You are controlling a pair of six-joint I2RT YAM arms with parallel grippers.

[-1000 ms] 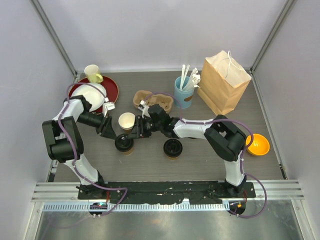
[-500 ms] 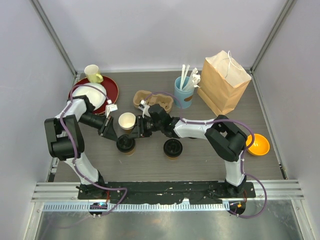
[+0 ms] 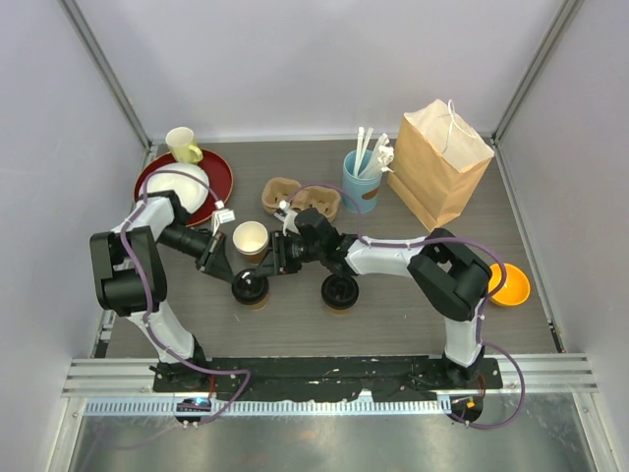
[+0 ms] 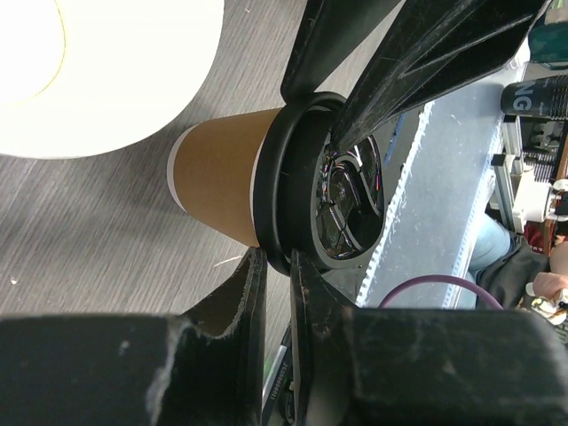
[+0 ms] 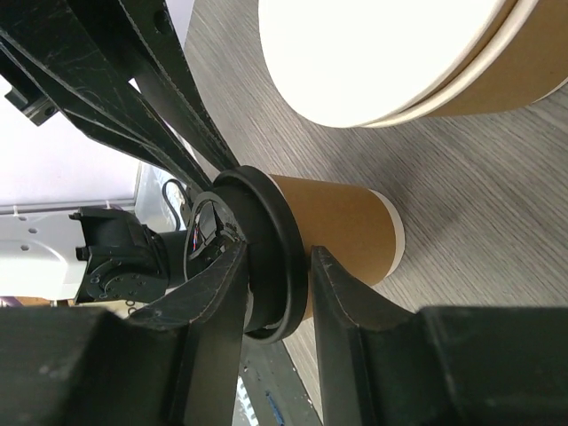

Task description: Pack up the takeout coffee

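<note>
One takeout coffee (image 3: 249, 289), a tan cup with a black sip lid, stands on the table between both grippers. My left gripper (image 3: 232, 276) comes at it from the left. In the left wrist view its jaws (image 4: 277, 257) are shut on the lid's rim, beside the cup wall (image 4: 217, 182). My right gripper (image 3: 267, 267) reaches in from the right. In the right wrist view it (image 5: 280, 251) clamps the same lid, one finger on the lid top and one under the rim against the cup (image 5: 342, 231). A second takeout coffee (image 3: 339, 291) stands alone to the right.
A lidless tan cup (image 3: 250, 239) stands just behind the held cup. Farther back are a cardboard cup carrier (image 3: 300, 200), a blue cup of utensils (image 3: 362, 182) and a brown paper bag (image 3: 439, 162). A red plate (image 3: 218, 175) sits back left, an orange bowl (image 3: 511, 285) right.
My left jaws have narrowed onto the lid's rim. The lidded cup and both grippers have shifted slightly toward the near edge and right.
</note>
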